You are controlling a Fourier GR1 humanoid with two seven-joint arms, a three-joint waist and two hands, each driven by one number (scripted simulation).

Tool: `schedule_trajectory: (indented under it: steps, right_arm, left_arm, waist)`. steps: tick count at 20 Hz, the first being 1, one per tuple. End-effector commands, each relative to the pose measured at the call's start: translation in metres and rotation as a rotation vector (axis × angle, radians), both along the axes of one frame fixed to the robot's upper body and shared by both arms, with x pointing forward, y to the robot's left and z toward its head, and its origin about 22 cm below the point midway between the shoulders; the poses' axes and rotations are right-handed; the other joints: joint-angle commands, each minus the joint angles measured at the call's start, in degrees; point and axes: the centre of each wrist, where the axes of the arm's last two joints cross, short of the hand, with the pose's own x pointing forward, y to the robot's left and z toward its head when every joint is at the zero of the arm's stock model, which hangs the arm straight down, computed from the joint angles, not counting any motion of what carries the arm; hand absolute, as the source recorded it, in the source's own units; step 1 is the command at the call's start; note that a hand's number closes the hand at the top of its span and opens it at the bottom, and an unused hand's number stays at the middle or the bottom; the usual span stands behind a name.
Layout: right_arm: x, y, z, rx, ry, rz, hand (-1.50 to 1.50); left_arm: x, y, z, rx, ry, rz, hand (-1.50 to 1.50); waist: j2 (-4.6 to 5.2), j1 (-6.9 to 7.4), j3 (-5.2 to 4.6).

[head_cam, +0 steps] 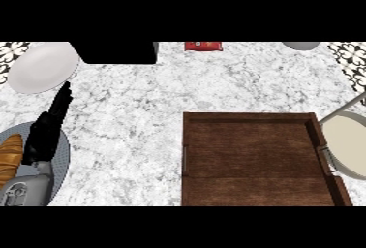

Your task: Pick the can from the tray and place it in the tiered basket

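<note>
The dark wooden tray (250, 121) lies at the lower right of the marble counter, and its floor shows nothing on it. No can shows in this view. The tiered basket (350, 145), with a cream round shelf and a metal rim, stands right of the tray at the view's right edge. My left hand (44, 135) rests at the far left, fingers straight and pointing away from me, holding nothing. It is far from both tray and basket. My right hand does not show.
A white plate (43, 68) sits at the back left beside a black box (118, 52). A small red object (204, 46) and a grey bowl (300, 46) lie at the back edge. A bread loaf (10, 160) rests on a grey plate (63, 160) under my left forearm.
</note>
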Motion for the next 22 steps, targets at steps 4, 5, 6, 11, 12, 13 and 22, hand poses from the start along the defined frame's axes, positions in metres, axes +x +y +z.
schedule_trajectory:
  steps: [4, 5, 6, 11, 12, 13, 22]
  right_arm:
    - [0.008, -0.005, -0.052, 0.152, 0.12, -0.006, -1.5]
    - [0.007, -0.029, -0.034, 0.179, 0.044, -0.006, -1.5]
    - [0.0, -0.021, -0.054, 0.22, 0.019, -0.012, -1.5]
    - [-0.007, -0.031, -0.033, 0.28, -0.144, -0.007, -1.5]
    - [-0.017, -0.037, -0.028, 0.288, -0.17, -0.009, -1.5]
    - [-0.016, -0.047, -0.01, 0.273, -0.213, -0.006, -1.5]
    - [-0.084, -0.109, 0.028, 0.435, -0.252, -0.184, -1.5]
  left_arm:
    - [-0.001, -0.014, -0.005, -0.001, 0.001, 0.007, 0.0]
    - [0.005, -0.003, 0.003, -0.003, 0.002, -0.009, 0.0]
    - [-0.006, -0.011, -0.009, -0.001, 0.006, -0.003, 0.0]
    - [-0.007, 0.003, 0.007, -0.003, 0.004, 0.006, 0.0]
    - [-0.002, 0.001, 0.0, 0.003, 0.006, -0.001, 0.0]
    - [-0.006, 0.016, 0.008, -0.001, -0.001, 0.002, 0.0]
    - [-0.005, -0.002, 0.001, 0.021, 0.001, 0.026, 0.0]
  waist:
    - [0.98, 0.35, 0.99]
    - [1.0, 0.34, 1.0]
    - [0.93, 0.23, 1.0]
    - [0.87, 0.2, 0.99]
    - [0.88, -0.1, 0.98]
    - [0.89, 0.18, 0.99]
    - [0.75, -0.87, 1.02]
